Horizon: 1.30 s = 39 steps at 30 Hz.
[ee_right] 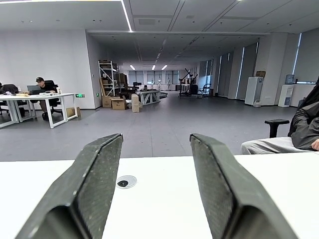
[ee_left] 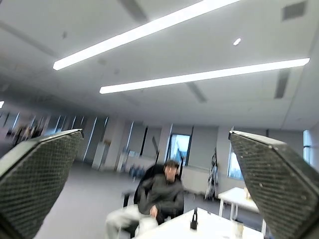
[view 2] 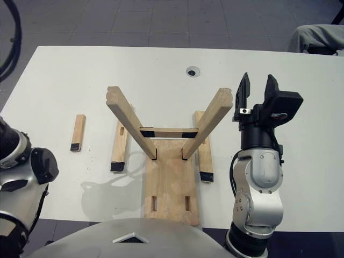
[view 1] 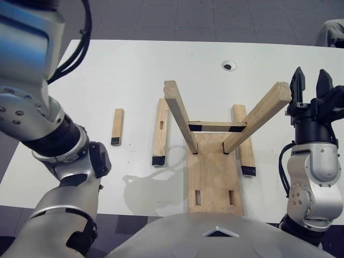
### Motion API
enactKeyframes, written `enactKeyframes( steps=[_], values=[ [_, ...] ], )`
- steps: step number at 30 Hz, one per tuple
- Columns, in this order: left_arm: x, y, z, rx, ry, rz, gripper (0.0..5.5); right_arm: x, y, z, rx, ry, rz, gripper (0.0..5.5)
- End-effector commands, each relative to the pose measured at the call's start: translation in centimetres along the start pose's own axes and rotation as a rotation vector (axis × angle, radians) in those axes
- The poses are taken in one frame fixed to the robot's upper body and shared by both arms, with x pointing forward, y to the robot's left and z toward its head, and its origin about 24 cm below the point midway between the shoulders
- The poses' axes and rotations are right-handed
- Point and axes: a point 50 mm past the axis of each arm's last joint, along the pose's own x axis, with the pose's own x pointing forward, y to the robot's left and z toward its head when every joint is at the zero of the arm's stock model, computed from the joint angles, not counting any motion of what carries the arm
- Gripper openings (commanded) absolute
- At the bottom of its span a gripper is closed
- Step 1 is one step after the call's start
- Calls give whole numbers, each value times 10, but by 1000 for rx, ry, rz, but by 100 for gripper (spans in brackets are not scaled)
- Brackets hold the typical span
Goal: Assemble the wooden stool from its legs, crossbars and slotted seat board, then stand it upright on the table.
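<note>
A pale wooden slotted seat board (view 2: 169, 180) lies flat on the white counter (view 2: 64, 80), at its near edge. Two square wooden legs stand in its far slots and splay outward: the left standing leg (view 2: 130, 122) and the right standing leg (view 2: 208, 122). A thin black-ended crossbar (view 2: 168, 132) joins them. A loose black-tipped wooden leg (view 2: 118, 150) lies flat just left of the board. Another loose leg (view 2: 205, 161) lies flat just beside its right edge, partly hidden by the right standing leg. A short loose crossbar (view 2: 78, 132) lies well to the left. The right claw (view 2: 258, 80) points forward, nearly level, just right of the right standing leg's top, fingers apart, holding nothing. The left claw (ee_left: 155, 133) points at the ceiling (ee_left: 149, 74), fingers spread wide, empty.
</note>
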Motion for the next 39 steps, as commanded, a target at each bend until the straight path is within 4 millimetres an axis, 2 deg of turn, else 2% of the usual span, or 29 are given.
enactKeyframes(
  steps=[1, 3, 4, 5, 7, 11, 15, 19, 21, 23, 26, 29, 32, 35, 37, 39],
  values=[
    [-23, 13, -89, -97, 388, 107, 549, -1, 1, 4, 3, -13, 7, 246],
    [-59, 0, -155, -178, 669, 123, 549, -2, 1, 5, 2, -16, 7, 246],
    [-77, -12, -178, -220, 773, 105, 549, -2, 0, 6, 1, -16, 6, 246],
    [-91, -23, -192, -263, 839, 84, 549, -2, 0, 6, 0, -17, 3, 246],
    [-104, -36, -204, -307, 881, 62, 549, -2, -1, 7, -1, -19, 1, 246],
    [-102, -30, -202, -296, 820, 79, 549, -2, -1, 8, 1, -24, 1, 246],
    [-90, -17, -188, -216, 731, 99, 549, -3, 0, 8, 5, -25, 5, 246],
    [-63, -2, -154, -87, 557, 91, 549, -3, 0, 7, 6, -25, 4, 246],
    [-43, 0, -119, -5, 386, 49, 549, -1, -4, 8, -9, -32, -8, 246],
    [-32, 0, -83, 71, 230, 13, 549, 2, -13, 12, -37, -54, -31, 246],
    [-31, 2, -48, 151, 106, -4, 549, 6, -30, 22, -88, -93, -72, 246],
    [-43, 14, -20, 236, 47, 48, 549, 9, -55, 31, -134, -86, -114, 246],
    [-60, 27, -7, 323, 87, 111, 549, 7, -74, 24, -166, 41, -87, 246],
    [-100, 47, -12, 463, 356, 109, 549, -8, -86, -10, -155, 383, 169, 246],
    [-132, 57, -17, 507, 558, 43, 549, -23, -95, -19, -140, 538, 353, 246],
    [-169, 58, -24, 436, 777, -89, 549, -40, -100, -18, -114, 648, 575, 246]
  ],
)
